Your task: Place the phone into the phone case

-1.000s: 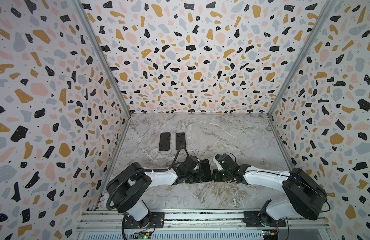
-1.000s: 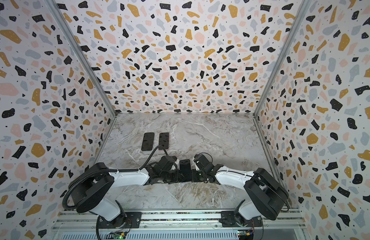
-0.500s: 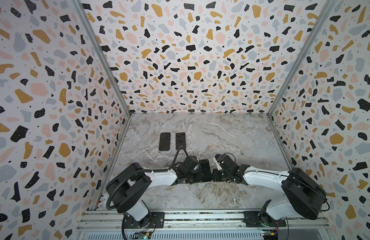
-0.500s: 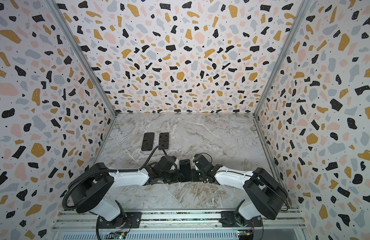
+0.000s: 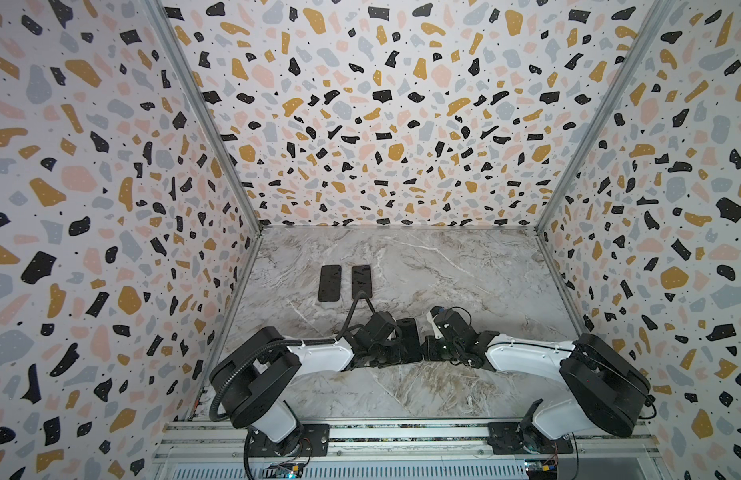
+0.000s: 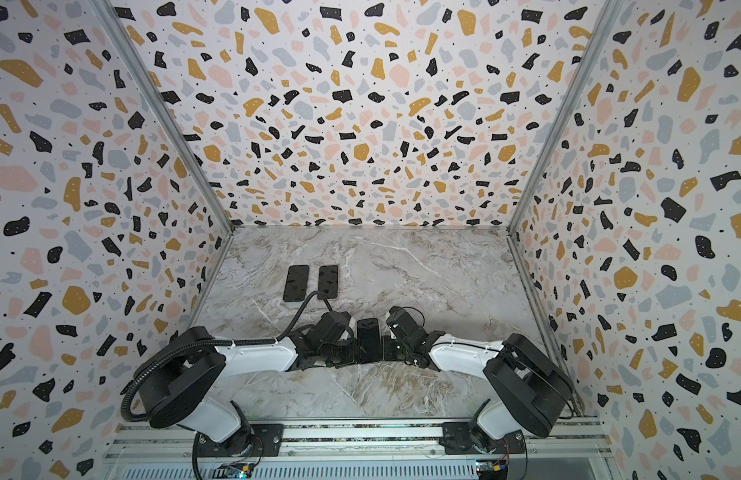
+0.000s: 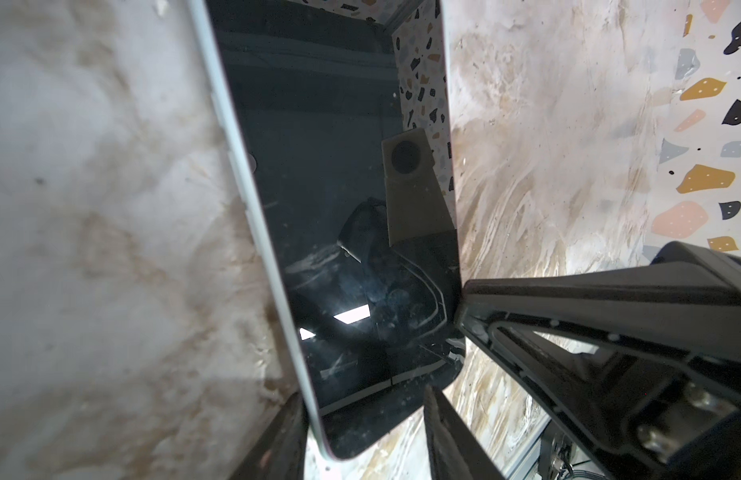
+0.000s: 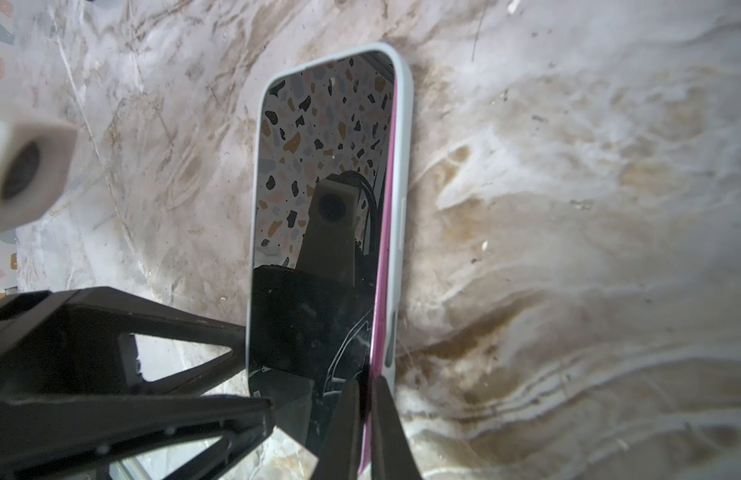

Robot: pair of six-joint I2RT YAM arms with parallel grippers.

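The phone, with a black screen and a pink edge, lies in the pale grey phone case on the marble between both arms, as both top views show. Along one long side the pink edge stands above the case rim. My right gripper is shut on that pink edge near the phone's near end. My left gripper stands open around the near corner. One of its fingers touches the case's side wall, the other lies at the near end.
Two flat black phone-sized slabs lie side by side farther back on the left of the marble top. Patterned walls close in the left, right and back. The left arm's cable loops up near the slabs.
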